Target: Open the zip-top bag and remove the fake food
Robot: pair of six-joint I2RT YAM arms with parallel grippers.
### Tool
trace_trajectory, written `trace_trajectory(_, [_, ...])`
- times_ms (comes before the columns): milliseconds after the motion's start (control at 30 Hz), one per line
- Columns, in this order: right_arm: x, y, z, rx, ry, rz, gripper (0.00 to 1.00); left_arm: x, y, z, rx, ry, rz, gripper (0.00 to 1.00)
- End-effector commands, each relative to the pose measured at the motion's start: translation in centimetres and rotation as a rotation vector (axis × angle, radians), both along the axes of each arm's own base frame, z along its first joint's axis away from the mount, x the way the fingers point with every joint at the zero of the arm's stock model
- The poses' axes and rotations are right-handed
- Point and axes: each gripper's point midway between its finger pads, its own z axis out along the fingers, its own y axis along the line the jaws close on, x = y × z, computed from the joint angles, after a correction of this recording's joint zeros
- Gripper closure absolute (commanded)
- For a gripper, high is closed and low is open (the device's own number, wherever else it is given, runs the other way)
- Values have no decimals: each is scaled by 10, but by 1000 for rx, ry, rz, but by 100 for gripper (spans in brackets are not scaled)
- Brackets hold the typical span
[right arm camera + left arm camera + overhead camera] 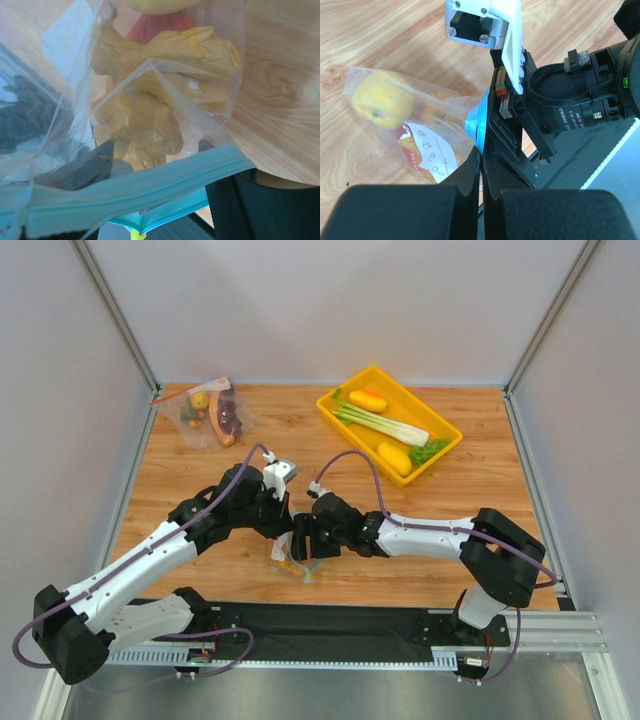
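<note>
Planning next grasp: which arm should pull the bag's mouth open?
Right, probably. The left gripper is shut on the blue zip strip of the zip-top bag, anchoring it; the right gripper sits at the mouth, placed to pull.

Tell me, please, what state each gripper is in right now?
Left gripper: jaws shut on the zip-top bag.
Right gripper: jaws part open.

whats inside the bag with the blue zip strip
A round yellow fruit, a lumpy yellow-orange piece and something red show through the zip-top bag. Anything beneath them is covered.
</note>
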Motion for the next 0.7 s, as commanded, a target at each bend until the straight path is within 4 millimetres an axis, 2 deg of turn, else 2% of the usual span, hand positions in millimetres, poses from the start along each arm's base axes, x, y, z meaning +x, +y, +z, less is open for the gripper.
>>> trace_trajectory(0, [-16,64,60,335,-45,161,28,1,-40,35,-185,-67,-108,100])
trace_trajectory(167, [-18,74,52,370,-22,173,37,1,-39,32,-174,-67,-106,100])
trace_trajectory(367, [-14,73,49,369,-42,164,66,1,-34,29,-157,-73,-91,100])
trace_trajectory(400, [-14,71,49,361,-50,166,73,2,-34,31,-158,-80,-89,100])
trace_trajectory(533, [-12,61,47,311,-78,153,86,4,-30,30,-138,-91,-76,100])
trace_trajectory(600, [-6,52,47,272,-112,123,91,8,-26,30,-117,-106,-53,100])
trace_trajectory(667, [-4,45,50,254,-133,115,92,10,-22,31,-103,-118,-42,100])
